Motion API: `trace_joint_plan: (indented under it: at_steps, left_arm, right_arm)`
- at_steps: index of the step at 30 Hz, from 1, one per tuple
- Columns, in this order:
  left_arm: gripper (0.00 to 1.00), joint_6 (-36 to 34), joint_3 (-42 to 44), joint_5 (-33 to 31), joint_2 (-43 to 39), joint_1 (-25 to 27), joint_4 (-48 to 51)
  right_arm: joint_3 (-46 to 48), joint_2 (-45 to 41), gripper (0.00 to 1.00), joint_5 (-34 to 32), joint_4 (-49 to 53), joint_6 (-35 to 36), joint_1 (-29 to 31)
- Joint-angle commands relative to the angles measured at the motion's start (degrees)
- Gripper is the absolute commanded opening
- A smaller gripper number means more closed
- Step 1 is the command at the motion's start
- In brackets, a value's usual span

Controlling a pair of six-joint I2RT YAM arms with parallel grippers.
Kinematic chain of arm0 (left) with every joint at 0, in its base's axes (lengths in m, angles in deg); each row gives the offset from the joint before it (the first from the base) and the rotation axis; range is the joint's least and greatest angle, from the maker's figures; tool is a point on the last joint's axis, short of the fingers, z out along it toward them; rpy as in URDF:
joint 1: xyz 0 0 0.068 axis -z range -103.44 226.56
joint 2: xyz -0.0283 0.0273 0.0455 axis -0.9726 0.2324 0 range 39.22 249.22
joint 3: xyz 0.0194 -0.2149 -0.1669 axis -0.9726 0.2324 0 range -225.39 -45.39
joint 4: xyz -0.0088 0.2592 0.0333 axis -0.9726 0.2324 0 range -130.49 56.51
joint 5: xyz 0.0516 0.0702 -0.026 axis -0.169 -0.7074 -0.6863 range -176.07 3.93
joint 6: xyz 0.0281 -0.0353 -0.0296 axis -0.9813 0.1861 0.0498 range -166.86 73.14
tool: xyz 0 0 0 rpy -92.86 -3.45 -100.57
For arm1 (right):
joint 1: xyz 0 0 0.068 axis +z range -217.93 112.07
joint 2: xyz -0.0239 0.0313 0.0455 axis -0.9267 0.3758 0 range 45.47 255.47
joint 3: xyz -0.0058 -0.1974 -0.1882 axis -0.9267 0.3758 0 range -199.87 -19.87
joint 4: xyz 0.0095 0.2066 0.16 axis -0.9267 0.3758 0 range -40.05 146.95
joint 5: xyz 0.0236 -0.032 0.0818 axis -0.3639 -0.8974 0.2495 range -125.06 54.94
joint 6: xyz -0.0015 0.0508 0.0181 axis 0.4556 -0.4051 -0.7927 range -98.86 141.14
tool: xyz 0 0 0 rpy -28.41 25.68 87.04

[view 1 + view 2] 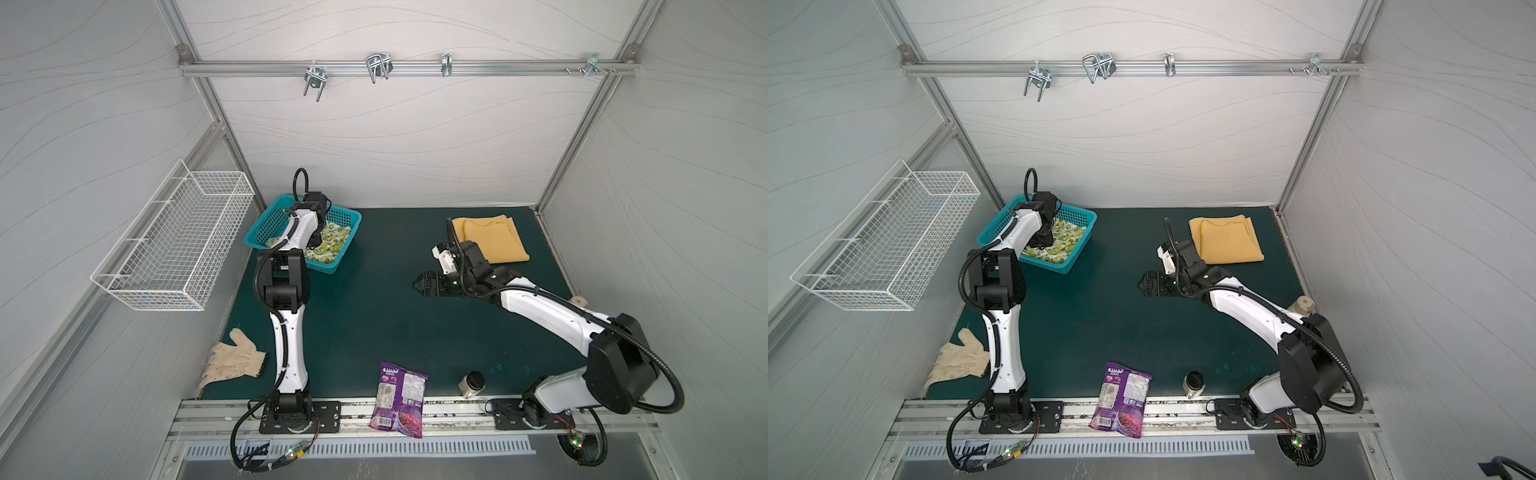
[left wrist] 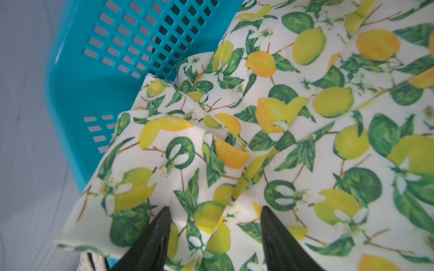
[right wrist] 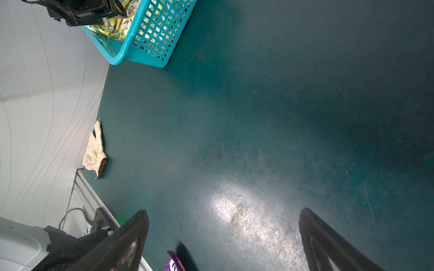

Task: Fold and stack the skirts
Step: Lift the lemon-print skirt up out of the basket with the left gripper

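Left fingers (image 2: 157, 234) apart over lemon skirt (image 2: 281, 117) (in teal basket (image 2: 77, 82)); right fingers (image 3: 126, 239) wide apart above mat (image 3: 258, 105).

The right tool (image 3: 224, 210) hangs, jaws spread wide, over the green table (image 3: 258, 105). A teal basket (image 3: 152, 35) holding the lemon-print skirt (image 3: 112, 25) stands at the table's wall-side edge. A cream glove (image 3: 95, 150) lies along that edge, and the corner of a purple bag (image 3: 173, 264) shows beside the tool.

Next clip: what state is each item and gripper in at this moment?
lemon-print skirt: loosely folded, inside the teal basket
mustard skirt: folded, flat on the mat
left gripper: open, just above the lemon-print skirt
right gripper: open, empty, above the mat
snack bag: lying flat at the front edge
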Motion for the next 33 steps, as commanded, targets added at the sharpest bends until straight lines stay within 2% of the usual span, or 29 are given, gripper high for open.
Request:
trace_joint_plan:
  at_steps: [1,3,5,7,9,10,15,22,27,33]
  left_arm:
    - [0.59,-0.99,-2.92,-4.94,1.10,-0.45,1.03]
    - [0.56,-1.41,-2.97,-6.29,1.54,-0.67,1.11]
    - [0.47,-1.50,-2.75,-6.33,1.65,-1.05,1.06]
    - [0.34,-2.31,-1.98,-6.58,1.44,-1.29,-0.27]
    - [0.06,-2.64,-2.14,-6.52,1.88,-1.57,-0.36]
    - [0.00,-2.30,-2.44,-6.48,2.03,-1.68,0.16]
    - [0.00,-1.19,-0.72,-1.49,-0.48,-1.77,0.13]
    - [0.00,0.41,2.16,10.79,-9.28,-0.60,-2.03]
    - [0.00,1.99,4.13,20.34,-15.51,2.10,-4.02]
    - [0.00,3.50,5.97,27.63,-22.30,6.25,-6.40]
  right_arm:
    - [-0.32,0.75,0.99,0.54,-0.79,0.63,0.50]
    - [-0.26,1.02,0.99,0.87,-1.14,0.38,0.48]
    - [-0.15,1.13,0.99,0.96,-1.50,0.17,0.48]
    - [-0.05,1.23,0.99,1.13,-1.60,0.15,0.54]
    - [-0.05,1.18,0.99,1.16,-1.25,0.34,0.49]
    - [0.02,1.04,0.99,1.19,-1.04,0.24,0.48]
    - [0.22,-0.57,0.99,0.37,-0.30,0.51,0.54]
    - [-2.43,-1.32,0.99,-1.26,2.84,1.84,0.48]
    - [-3.93,-2.52,0.99,-2.35,4.30,2.87,0.54]
    - [-5.63,-3.07,0.99,-3.68,6.34,4.75,0.52]
